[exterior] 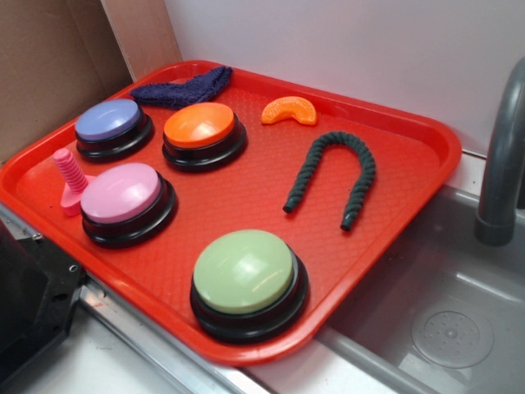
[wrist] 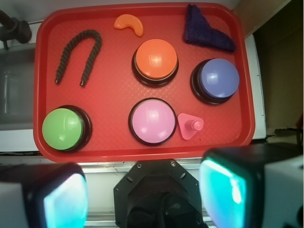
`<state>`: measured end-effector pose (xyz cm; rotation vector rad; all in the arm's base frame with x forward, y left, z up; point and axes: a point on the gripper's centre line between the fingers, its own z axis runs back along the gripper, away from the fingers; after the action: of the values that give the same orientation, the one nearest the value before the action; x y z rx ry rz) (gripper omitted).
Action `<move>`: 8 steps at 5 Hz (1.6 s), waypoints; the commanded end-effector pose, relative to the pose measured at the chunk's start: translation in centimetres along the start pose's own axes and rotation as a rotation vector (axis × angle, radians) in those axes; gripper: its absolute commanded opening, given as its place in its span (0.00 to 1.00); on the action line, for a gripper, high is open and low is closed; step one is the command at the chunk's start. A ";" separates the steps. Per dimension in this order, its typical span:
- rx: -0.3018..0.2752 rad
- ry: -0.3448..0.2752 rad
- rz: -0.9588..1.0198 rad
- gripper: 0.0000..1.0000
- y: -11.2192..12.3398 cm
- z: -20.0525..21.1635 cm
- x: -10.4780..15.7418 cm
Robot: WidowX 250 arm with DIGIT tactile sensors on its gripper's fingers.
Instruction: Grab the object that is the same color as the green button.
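A dark green twisted rope piece lies bent in a U on the red tray, at its right side; in the wrist view the rope is at the tray's far left. The pale green dome button on a black base stands at the tray's near edge; in the wrist view it is at the near left corner. My gripper is open and empty, high above and just off the tray's near edge, over the black robot base. Its fingers frame the bottom of the wrist view.
Pink, orange and purple dome buttons stand on the tray. A dark blue fuzzy cloth and an orange wedge slice lie at the back. A pink screw toy stands at the left. A grey sink and faucet are to the right.
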<state>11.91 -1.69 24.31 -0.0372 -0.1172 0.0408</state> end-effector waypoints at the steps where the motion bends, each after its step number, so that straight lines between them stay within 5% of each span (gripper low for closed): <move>1: 0.000 0.000 0.000 1.00 0.0 0.0 0.0; 2: 0.021 -0.010 0.142 1.00 -5.2 0.1 4.8; 3: -0.028 -0.005 -0.030 1.00 -1.2 1.6 9.3; 4: -0.001 0.076 0.062 1.00 0.1 -0.8 14.0; 5: -0.010 0.091 0.133 1.00 -2.9 -2.0 18.2; 6: -0.040 0.093 0.111 1.00 -5.9 -2.9 19.3; 8: 0.032 0.101 0.043 1.00 -8.0 -5.8 16.3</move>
<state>29.57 -9.20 18.18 0.0202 0.0807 0.0799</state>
